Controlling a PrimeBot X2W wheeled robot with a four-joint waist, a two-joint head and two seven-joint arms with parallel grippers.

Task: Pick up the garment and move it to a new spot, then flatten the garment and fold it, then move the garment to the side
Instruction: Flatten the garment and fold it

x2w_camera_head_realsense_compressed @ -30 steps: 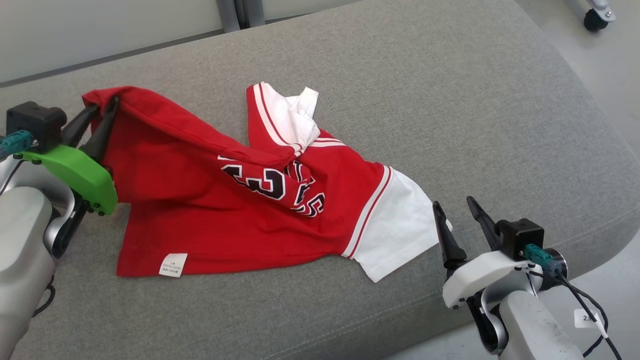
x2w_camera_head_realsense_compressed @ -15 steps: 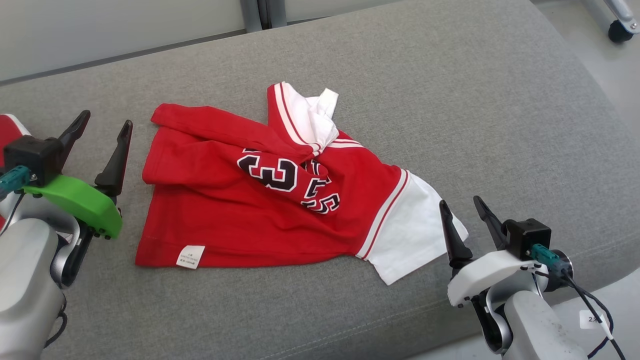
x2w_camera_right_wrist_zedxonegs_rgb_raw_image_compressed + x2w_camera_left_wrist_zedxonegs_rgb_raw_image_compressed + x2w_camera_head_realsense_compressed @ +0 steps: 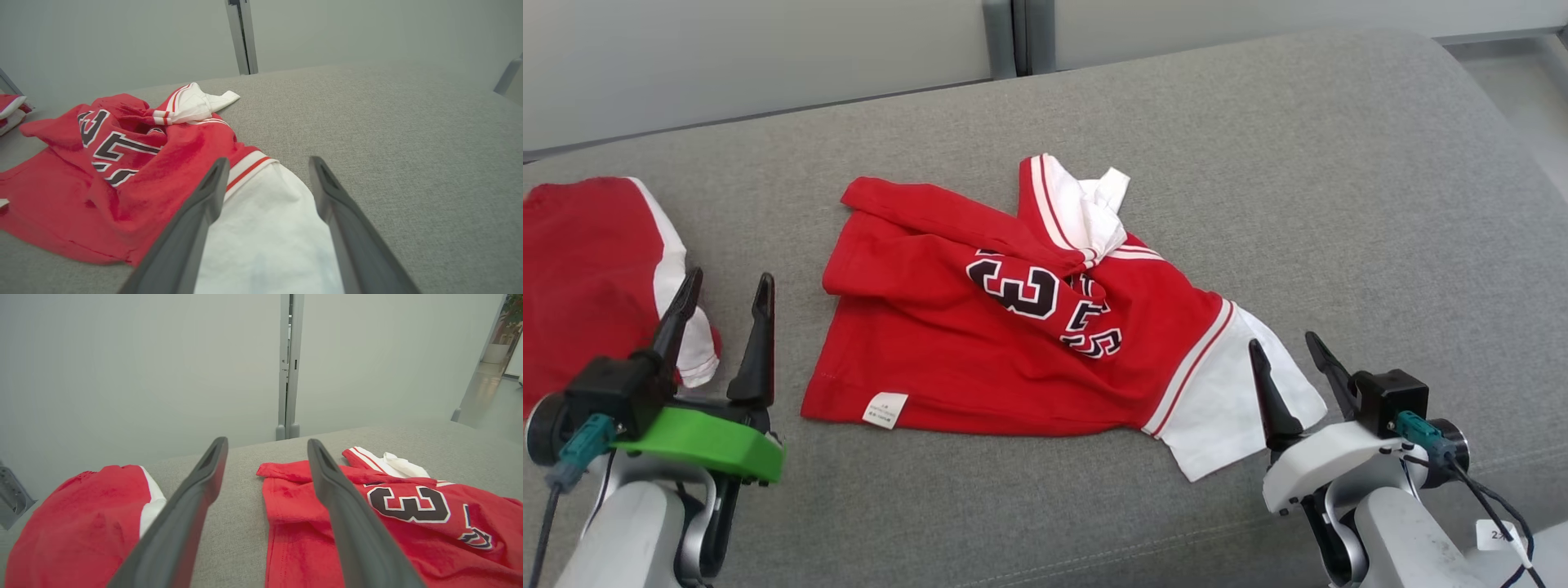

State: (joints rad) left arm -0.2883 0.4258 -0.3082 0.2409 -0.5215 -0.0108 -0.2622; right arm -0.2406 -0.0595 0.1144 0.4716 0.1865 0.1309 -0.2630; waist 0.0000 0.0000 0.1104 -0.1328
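Jersey (image 3: 1013, 343) lies crumpled between the grippers. Left gripper (image 3: 729, 276): fingers apart, empty, with the hem to its right. Right gripper (image 3: 1281, 340): fingers apart, with the white sleeve just ahead. The fabric is judged light and limp (it will bunch). Pinch a hem corner and the sleeve edge.
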